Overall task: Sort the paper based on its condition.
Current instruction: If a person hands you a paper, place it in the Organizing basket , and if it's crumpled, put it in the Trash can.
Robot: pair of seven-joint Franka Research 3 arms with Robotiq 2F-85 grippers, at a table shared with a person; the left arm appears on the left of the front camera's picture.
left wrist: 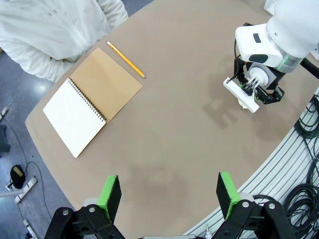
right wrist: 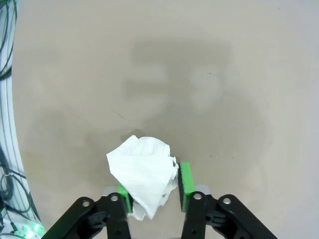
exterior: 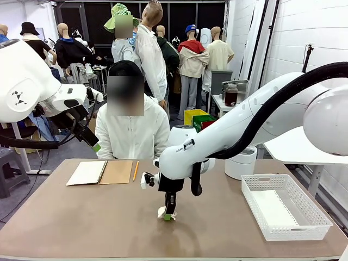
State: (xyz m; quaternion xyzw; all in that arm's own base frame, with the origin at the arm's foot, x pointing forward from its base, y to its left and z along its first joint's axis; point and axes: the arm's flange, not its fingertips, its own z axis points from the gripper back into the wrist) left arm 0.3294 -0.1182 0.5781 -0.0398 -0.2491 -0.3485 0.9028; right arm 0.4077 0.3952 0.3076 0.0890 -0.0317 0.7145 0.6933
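Near the middle of the tabletop [exterior: 81, 228], the right tool [right wrist: 154, 191] stands straight down over a crumpled ball of paper [right wrist: 144, 177], and its green pads [right wrist: 185, 181] are clamped on the wad's lower part. Most of the ball bulges out ahead of the fingers, so the hold looks shallow and sits low on loose folds; my worry is that on lifting, a fold could pull free and the wad drop back or unroll. Because the fingertips are down at the surface, any sideways drag before rising could also scrape the pads along the tabletop.

Off to the right stands a white basket [exterior: 255, 204] with a flat sheet [exterior: 274, 209] lying in it. If the crumpled piece belongs elsewhere, carrying it there would spoil the sort; which place it is meant for I cannot tell.

The left tool [left wrist: 169, 195] hangs high above the table's left side with its pads wide apart and nothing between them. A spiral notebook [left wrist: 89, 102] and a pencil [left wrist: 126, 59] lie well apart from the wad, near the seated person [exterior: 132, 133], out of harm's way.
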